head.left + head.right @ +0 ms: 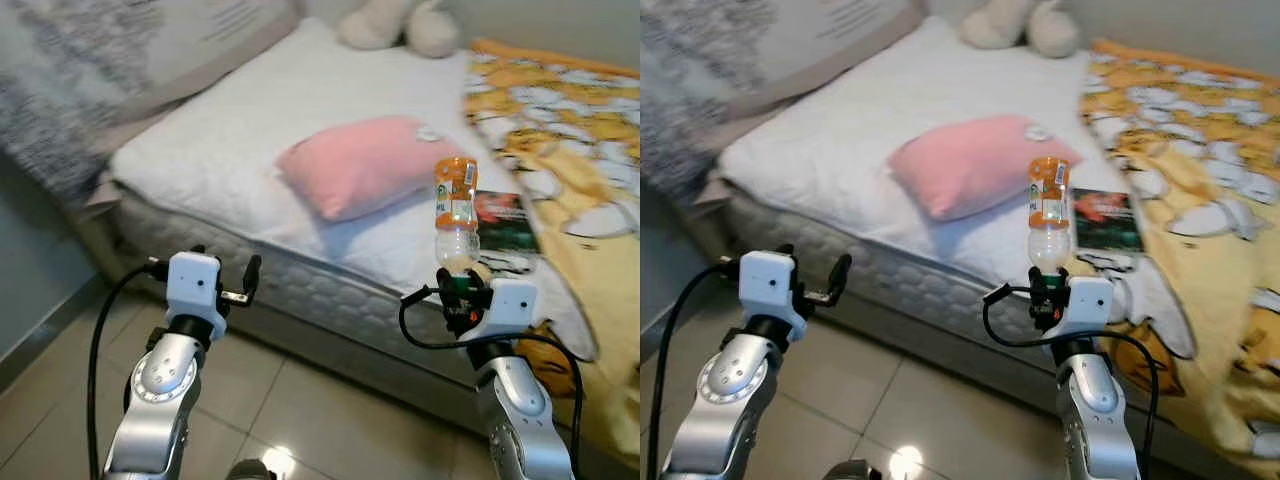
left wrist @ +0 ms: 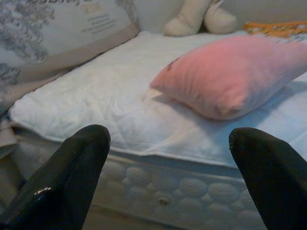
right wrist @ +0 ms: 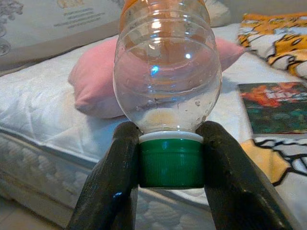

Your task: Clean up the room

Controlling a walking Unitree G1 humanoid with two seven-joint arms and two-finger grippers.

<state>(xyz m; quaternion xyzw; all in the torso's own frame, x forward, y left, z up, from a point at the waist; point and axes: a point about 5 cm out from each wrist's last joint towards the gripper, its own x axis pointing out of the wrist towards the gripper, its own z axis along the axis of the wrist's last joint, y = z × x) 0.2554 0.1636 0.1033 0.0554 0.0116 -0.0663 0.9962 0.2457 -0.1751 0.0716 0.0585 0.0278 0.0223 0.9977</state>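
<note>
My right fingers (image 3: pixel 171 160) pinch 1 empty bottle (image 1: pixel 456 214) by its green cap; my left fingers (image 2: pixel 165 158) are spread, empty. The book (image 1: pixel 503 222) remains on the bed (image 1: pixel 240 140); bottle awaits disposal.

I count one clear plastic bottle (image 1: pixel 456 215) with an orange label and one green cap (image 3: pixel 171 162). On the one bed (image 1: pixel 240 130) I see one pink pillow (image 1: pixel 365 163), one book (image 1: pixel 503 220), one yellow patterned blanket (image 1: pixel 560 130), one cream plush toy (image 1: pixel 400 25) and one large printed cushion (image 1: pixel 120 50). I have two hands: left hand (image 1: pixel 228 285), right hand (image 1: pixel 459 298).
</note>
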